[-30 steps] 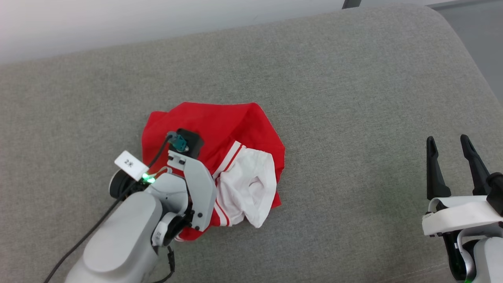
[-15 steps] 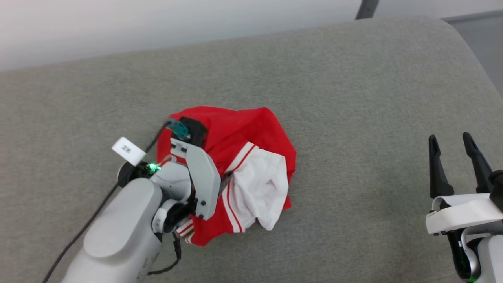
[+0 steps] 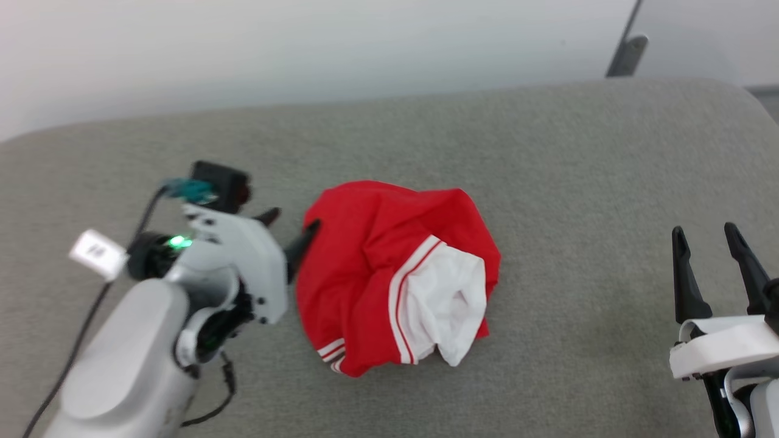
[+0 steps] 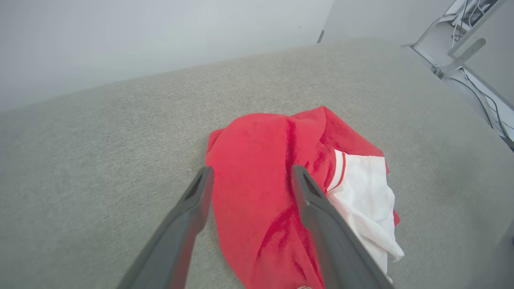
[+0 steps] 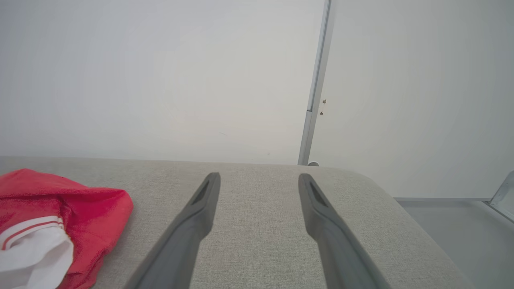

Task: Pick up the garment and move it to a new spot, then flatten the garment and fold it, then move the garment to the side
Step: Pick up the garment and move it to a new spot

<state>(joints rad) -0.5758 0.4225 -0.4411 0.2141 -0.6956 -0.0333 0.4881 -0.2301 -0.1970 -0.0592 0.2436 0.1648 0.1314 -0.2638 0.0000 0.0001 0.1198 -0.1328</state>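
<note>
The garment (image 3: 377, 255) lies in a crumpled red heap on the grey cushion (image 3: 548, 182), with a white sleeve (image 3: 447, 304) and striped trim on its near right side. My left gripper (image 3: 291, 222) stands open at the heap's left edge, its fingers in the air well above the red cloth and holding nothing. In the left wrist view the open left gripper (image 4: 252, 170) points at the garment (image 4: 261, 136), which lies beyond and between the fingers. My right gripper (image 3: 703, 232) is open and empty, far to the right. The right wrist view shows the right gripper (image 5: 259, 176) over bare cushion, the garment (image 5: 80, 204) at lower left.
The cushion's rounded right edge (image 3: 754, 115) drops off toward the floor. A pale wall (image 3: 304, 48) runs along the back, with a metal post (image 3: 627, 48) at the back right. A cable (image 3: 85, 328) trails from my left wrist.
My left gripper has opened, let go of the garment and drawn back to its left edge. The garment has settled in a heap. The head view has shifted. The right gripper stays open.
</note>
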